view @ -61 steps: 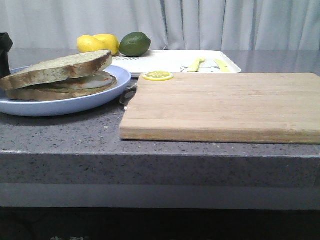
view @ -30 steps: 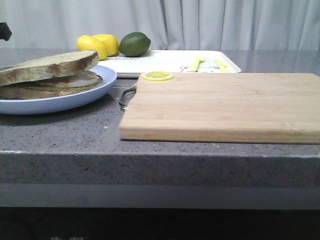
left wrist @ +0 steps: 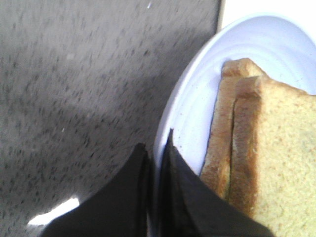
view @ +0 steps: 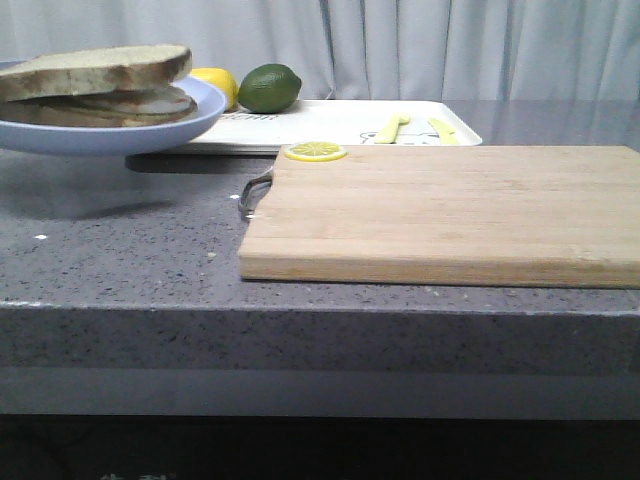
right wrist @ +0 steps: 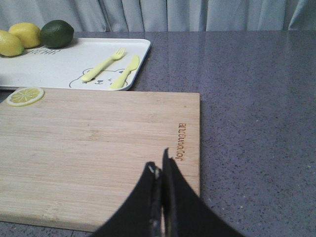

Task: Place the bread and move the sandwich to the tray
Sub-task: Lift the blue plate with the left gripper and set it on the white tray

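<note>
Spanning grey speckled counter (view: 150,260) — pale curtain (view: 450,45) behind — wooden board (view: 450,210).

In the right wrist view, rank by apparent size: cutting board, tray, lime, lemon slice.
1. Wooden cutting board, largest, though nearest the camera.
2. White tray, partly cut off.
3. Lime.
4. Lemon slice, close to the lime in width; ranking unsure.

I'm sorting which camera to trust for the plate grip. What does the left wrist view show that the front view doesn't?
Only the left wrist view shows the left gripper, jaws pinched on the plate rim beside the sandwich. Only the front view shows the cutting board, lemon slice, lime and the plate's shadow on the counter. Both show plate, sandwich and counter.
</note>
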Available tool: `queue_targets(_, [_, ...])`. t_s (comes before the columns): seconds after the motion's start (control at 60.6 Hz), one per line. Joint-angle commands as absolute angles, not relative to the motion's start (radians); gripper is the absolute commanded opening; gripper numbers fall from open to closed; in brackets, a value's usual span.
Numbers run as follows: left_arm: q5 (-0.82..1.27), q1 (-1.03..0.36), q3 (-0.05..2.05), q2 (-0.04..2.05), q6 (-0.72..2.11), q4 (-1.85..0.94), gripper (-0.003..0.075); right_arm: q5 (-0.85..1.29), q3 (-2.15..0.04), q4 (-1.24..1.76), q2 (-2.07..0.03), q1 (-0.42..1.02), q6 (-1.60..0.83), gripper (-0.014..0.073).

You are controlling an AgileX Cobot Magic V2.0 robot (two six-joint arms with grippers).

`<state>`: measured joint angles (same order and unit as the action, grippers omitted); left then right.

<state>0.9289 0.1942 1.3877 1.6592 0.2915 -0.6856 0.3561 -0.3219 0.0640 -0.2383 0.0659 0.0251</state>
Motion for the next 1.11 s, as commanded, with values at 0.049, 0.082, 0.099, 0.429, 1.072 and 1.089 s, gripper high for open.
queue_targets(0.049, [0.932,0.176,1.525,1.63,0.29,-0.798,-0.002,0.27,-0.351,0.061,-0.247,0.067,0.024,-0.0064])
queue_targets(0.082, [0.937,0.169,1.553,1.643,0.287,-0.798,-0.002,0.27,-0.351,0.061,-0.247,0.067,0.024,-0.0064])
queue_targets(0.099, [0.942,0.165,1.576,1.649,0.284,-0.798,-0.002,0.27,-0.351,0.061,-0.247,0.067,0.024,-0.0064])
queue_targets(0.429, [1.113,0.037,2.073,1.978,0.102,-0.786,-0.002,0.27,-0.351,0.062,-0.247,0.067,0.024,-0.0064])
queue_targets(1.072, [1.258,-0.051,2.82,2.491,-0.15,-0.739,-0.002,0.27,-0.351,0.062,-0.247,0.067,0.024,-0.0064])
queue_targets(1.089, [1.258,-0.051,2.82,2.493,-0.145,-0.739,-0.002,0.27,-0.351,0.062,-0.247,0.067,0.024,-0.0064])
